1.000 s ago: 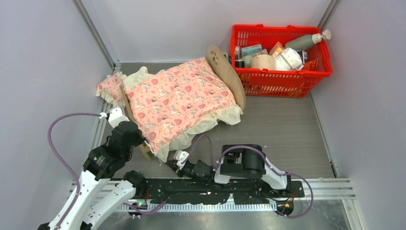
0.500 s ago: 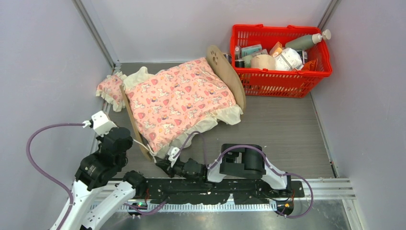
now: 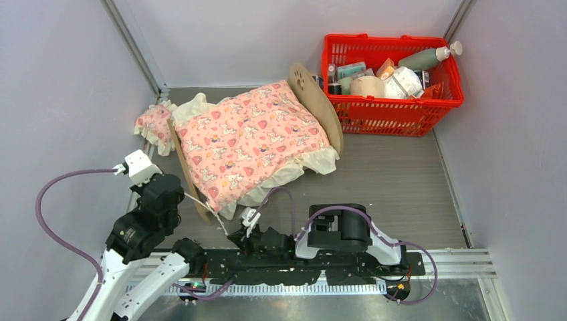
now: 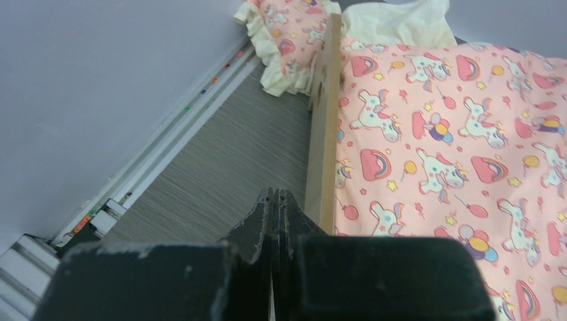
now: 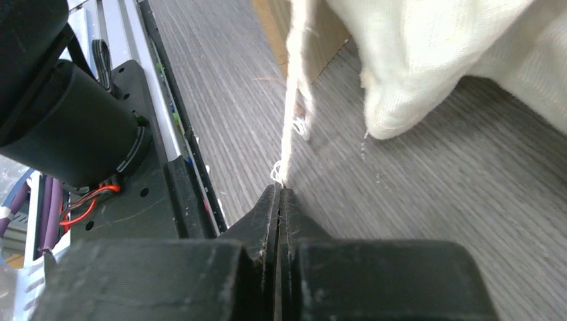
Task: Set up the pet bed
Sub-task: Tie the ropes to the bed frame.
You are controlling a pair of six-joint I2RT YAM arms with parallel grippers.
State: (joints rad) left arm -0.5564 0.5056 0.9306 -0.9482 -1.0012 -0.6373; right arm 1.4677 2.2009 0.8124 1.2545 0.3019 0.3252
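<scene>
— White string was what the right gripper had, wasn't it?

— Yes. Its fingers were pressed fully together, and the end of the string was nipped at their very tips. From there it ran ahead and up, taut, past a wooden corner of the pet bed. It passed beside the cream frill of the blanket, which hung just ahead and to the right of those fingers.

— And the left gripper?

— Closed tight as well, with no gap between the fingers. Its own camera showed nothing sticking out past the tips. From above, the string led off toward that arm, but I couldn't tell whether the left fingers had hold of it.

— Where did the pet bed stand?

— On the grey table, ahead of both grippers. The footboard rose just ahead and to the right of the left fingertips and ran away from them, edge on. The pink blanket lay spread over the pet bed on the other side of that board, to the right of the left gripper. The mattress under it was hidden.

— The pillow?

— At the far end of the footboard, ahead of the left gripper. It lay on the table outside the pet bed, up against the board.

— Anything else?

— A red basket full of bottles and packets. It sat well beyond the right gripper and off to its right, just past the head end of the pet bed.
</scene>
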